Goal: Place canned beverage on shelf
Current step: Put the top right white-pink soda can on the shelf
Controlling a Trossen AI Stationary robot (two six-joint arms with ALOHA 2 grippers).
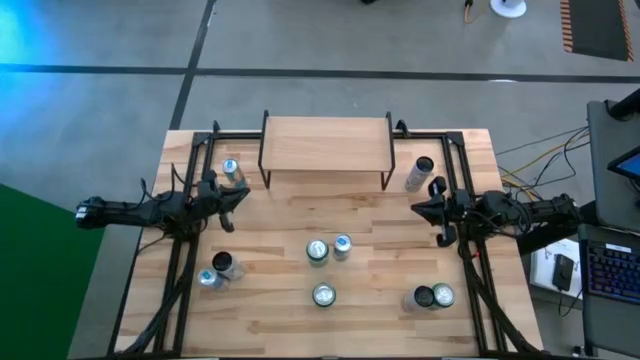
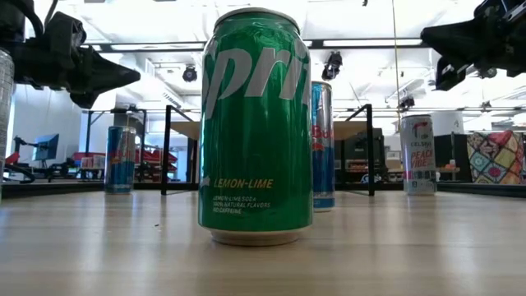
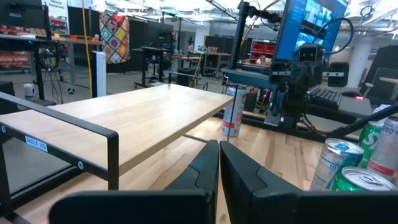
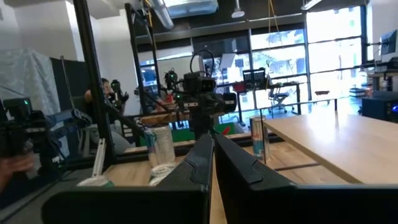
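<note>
The shelf (image 1: 325, 145), a light wood plank on thin black legs, stands at the table's far middle. Several beverage cans stand upright on their bases on the table. A green can (image 2: 256, 123) is at the near middle, two cans (image 1: 330, 248) at the centre, a blue can (image 1: 231, 170) left of the shelf and a white can (image 1: 420, 172) right of it. My left gripper (image 1: 245, 193) hovers shut near the shelf's left end, above the table, and points toward the right. My right gripper (image 1: 416, 207) hovers shut near the shelf's right end and points toward the left. Neither holds anything.
Two more cans (image 1: 215, 272) stand at the near left and another pair (image 1: 434, 296) at the near right. Black frame rails (image 1: 190, 180) run along both sides of the table. A person (image 4: 107, 93) sits in the room beyond the table.
</note>
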